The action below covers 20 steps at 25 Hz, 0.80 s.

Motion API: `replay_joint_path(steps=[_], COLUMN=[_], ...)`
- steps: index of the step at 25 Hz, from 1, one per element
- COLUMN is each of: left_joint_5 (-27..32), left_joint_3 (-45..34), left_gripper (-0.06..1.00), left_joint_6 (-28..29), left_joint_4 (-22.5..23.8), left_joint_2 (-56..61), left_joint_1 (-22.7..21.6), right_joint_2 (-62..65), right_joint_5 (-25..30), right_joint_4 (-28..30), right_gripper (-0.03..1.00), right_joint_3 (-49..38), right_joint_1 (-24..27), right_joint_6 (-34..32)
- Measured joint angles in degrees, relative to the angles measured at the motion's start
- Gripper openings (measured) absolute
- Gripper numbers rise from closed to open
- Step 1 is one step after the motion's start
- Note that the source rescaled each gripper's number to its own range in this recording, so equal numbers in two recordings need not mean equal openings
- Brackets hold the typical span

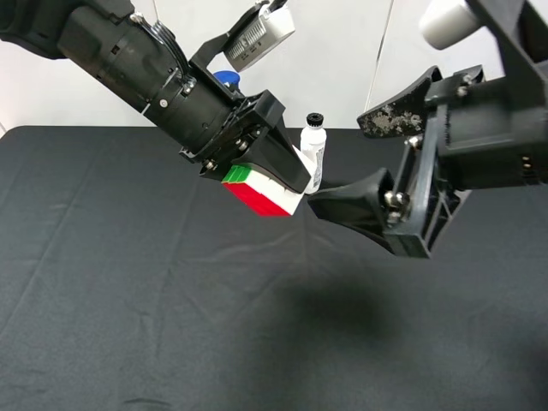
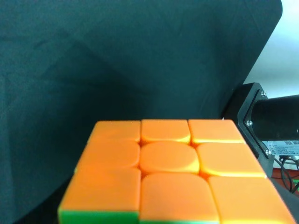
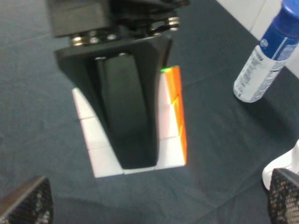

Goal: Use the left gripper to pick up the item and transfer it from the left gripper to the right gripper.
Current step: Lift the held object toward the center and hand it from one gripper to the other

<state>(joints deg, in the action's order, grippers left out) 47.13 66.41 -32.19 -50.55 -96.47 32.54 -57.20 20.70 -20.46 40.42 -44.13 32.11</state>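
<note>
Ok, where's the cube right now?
In the exterior high view the cube is clamped in the left hand above the table, left of centre, in front of the white bottle, with the open right hand beside it.

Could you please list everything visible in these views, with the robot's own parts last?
puzzle cube: one; white, red, green and orange faces showing; held above the table.
spray can: one; white, blue cap; standing at the back, behind the left arm.
bottle: one; white, black cap; standing behind the cube.
tablecloth: one; black; covering the table.
left gripper: one; black; shut on the cube.
right gripper: one; black; open, close beside the cube.
</note>
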Motion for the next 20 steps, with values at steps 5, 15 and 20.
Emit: replay_joint_path(steps=[5, 15, 20], left_joint_5=[-0.49, -2.88, -3.07], left_joint_3=[0.00, 0.00, 0.00], left_gripper=[0.01, 0.01, 0.01], left_joint_6=[0.00, -0.05, -1.02], left_joint_4=[-0.69, -3.51, -4.10], left_joint_2=[0.00, 0.00, 0.00], left_joint_1=[0.00, 0.00, 0.00], right_joint_2=[-2.67, -4.44, -4.48], right_joint_5=[-2.37, -4.48, -6.68], right_joint_4=[0.00, -0.85, -1.91], right_gripper=[1.00, 1.00, 1.00], right_joint_3=[0.00, 0.00, 0.00], right_joint_1=[0.00, 0.00, 0.00], right_joint_6=[0.76, 5.07, 7.39])
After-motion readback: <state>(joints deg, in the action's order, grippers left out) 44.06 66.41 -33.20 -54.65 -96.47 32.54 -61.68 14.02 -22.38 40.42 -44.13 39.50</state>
